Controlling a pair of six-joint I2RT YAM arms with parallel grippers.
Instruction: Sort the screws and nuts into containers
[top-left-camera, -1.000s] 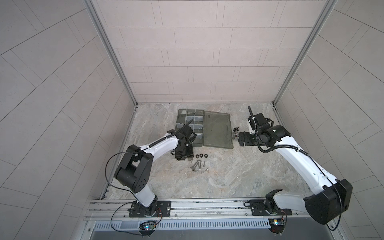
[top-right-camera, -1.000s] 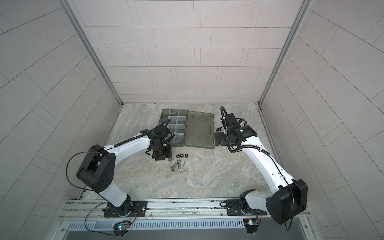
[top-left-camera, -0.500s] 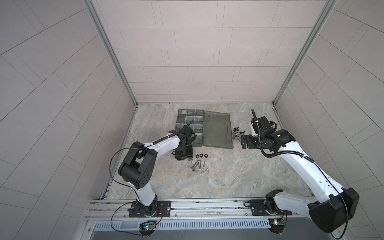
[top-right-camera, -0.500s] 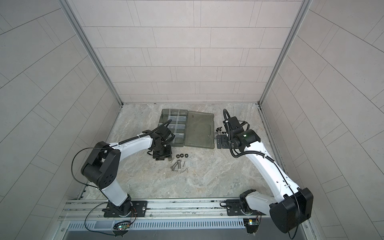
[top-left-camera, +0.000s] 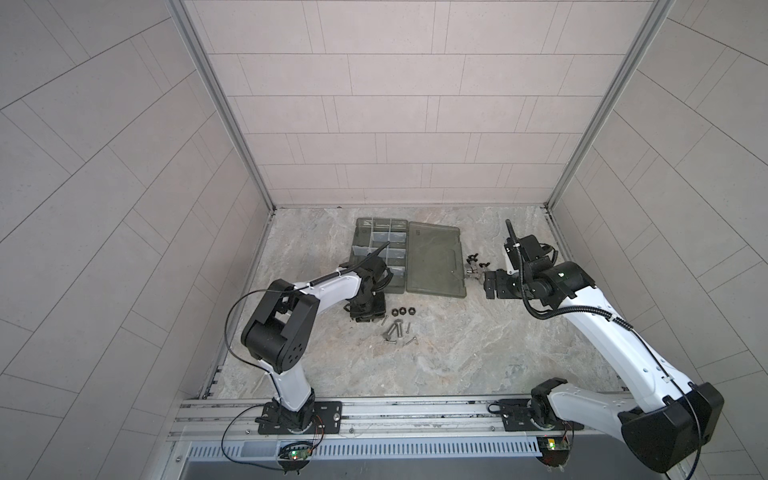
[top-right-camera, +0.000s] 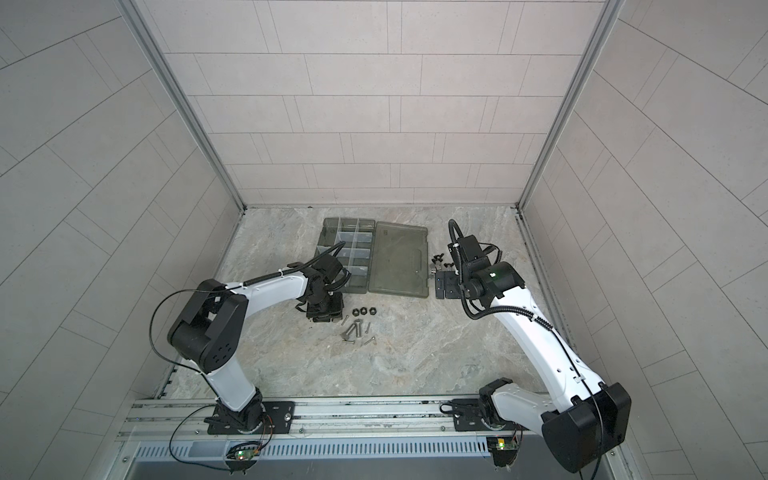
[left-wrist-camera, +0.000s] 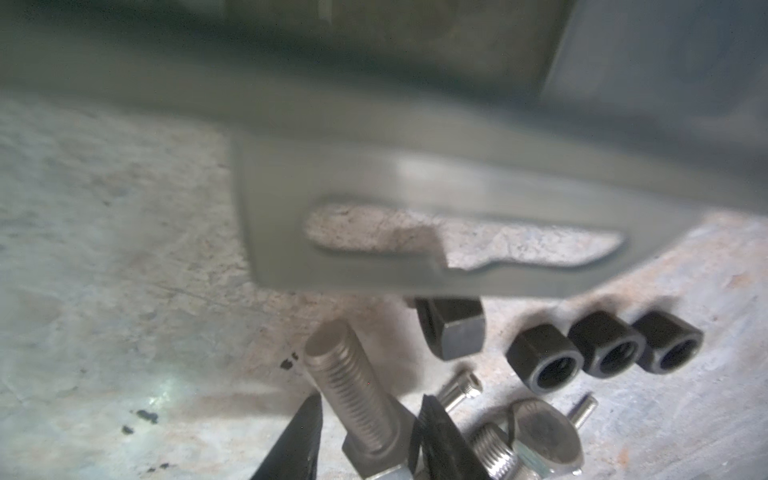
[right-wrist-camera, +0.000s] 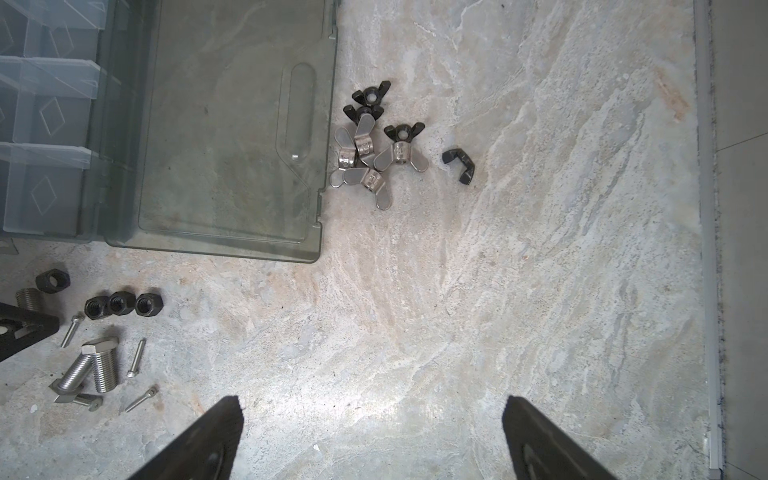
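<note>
Right wrist view: containers (right-wrist-camera: 50, 104) show you bare floors between pale dividers; screws (right-wrist-camera: 95, 370) and nuts (right-wrist-camera: 120, 304) lie on the table (right-wrist-camera: 415, 332) nearby. Left gripper (left-wrist-camera: 372, 401), low, straddles one thick bolt (left-wrist-camera: 349, 386); clamped or not, you cannot tell. Right gripper (right-wrist-camera: 374, 415) hangs spread wide above the table.

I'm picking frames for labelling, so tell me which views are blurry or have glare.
Left wrist view: the case is smeared and soft, while the bolt and nuts are fairly sharp. Right wrist view: sharp, with a bright glare patch on the table. Both top views: sharp and evenly lit.
</note>
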